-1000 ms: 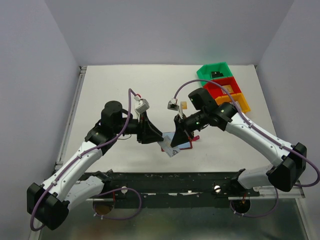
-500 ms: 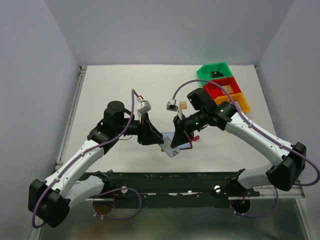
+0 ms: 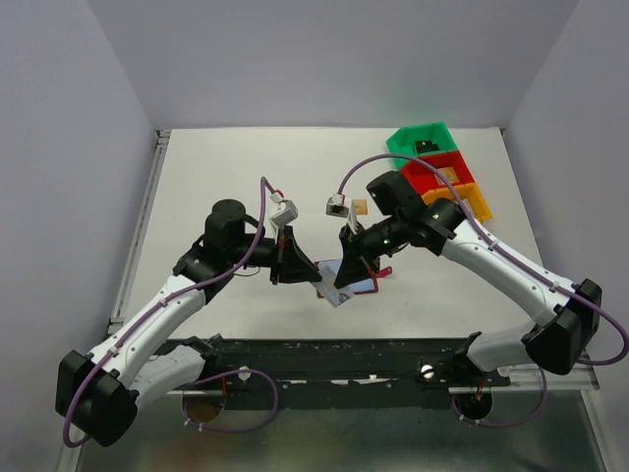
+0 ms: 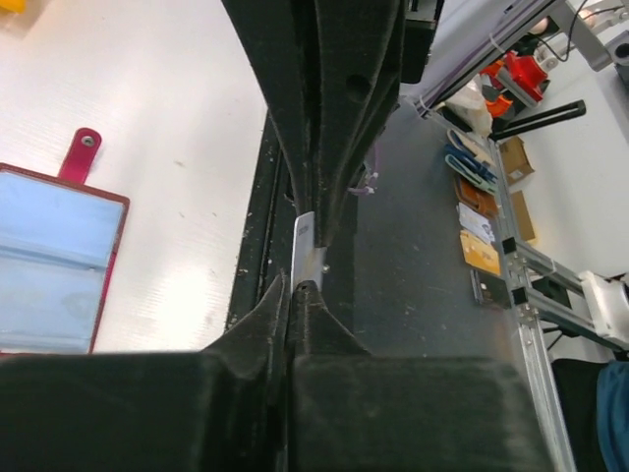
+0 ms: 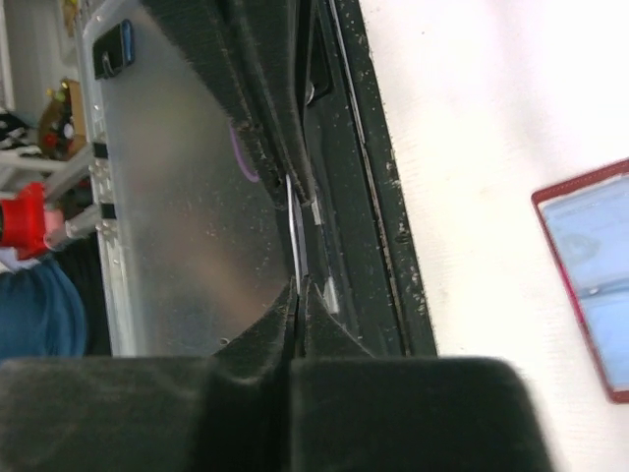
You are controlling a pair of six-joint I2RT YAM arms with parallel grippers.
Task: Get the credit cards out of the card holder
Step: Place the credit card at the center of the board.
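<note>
Card holder (image 4: 49, 261) lies open on the bench (image 4: 177, 147), lining up, so why are we off beside it?
We share one silver-grey card (image 4: 305, 246): left pincer (image 4: 298, 287) and right pincer (image 5: 298, 285) both clamp its edges, likely a handover

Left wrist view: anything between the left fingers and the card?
Nothing visible. The left gripper is shut directly on the thin silver card, seen edge-on; the right gripper pinches its far end. The wallet lies open on the table off to the side, apart from the card.
</note>
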